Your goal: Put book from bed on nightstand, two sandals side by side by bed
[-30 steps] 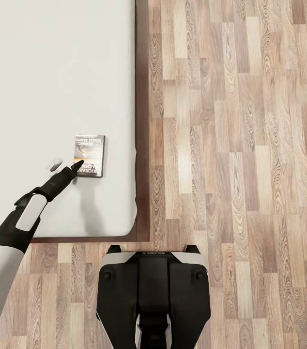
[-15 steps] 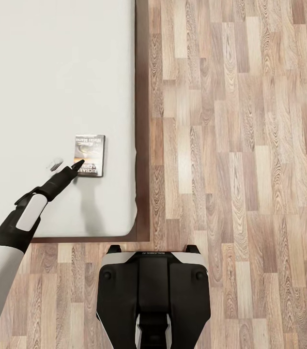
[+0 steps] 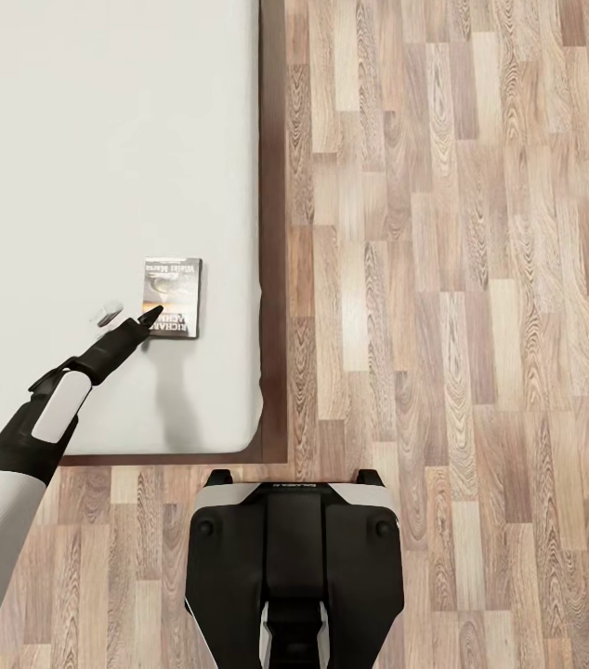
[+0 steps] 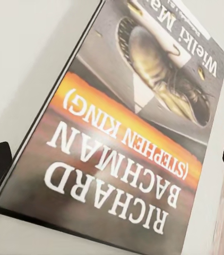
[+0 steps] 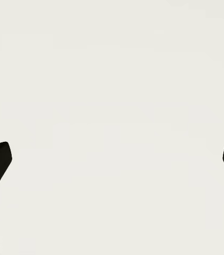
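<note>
Thin grey-and-dark paperback book with orange band [image 3: 173,297] lies flat on white-mattress, dark-wood-framed bed [image 3: 71,139], near its corner. Black left gripper [image 3: 130,319] fingers spread wide, straddling the book's near edge. Right gripper [image 5: 112,159] fingers wide apart, holding nothing.

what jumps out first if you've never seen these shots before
The book catches the eye: a small dark cover with an orange band, lying flat on the white bed near its right edge. The left tool reaches to the book's near corner, fingers spread wide either side in the wrist view. Pale wood-plank floor spreads to the right.
</note>
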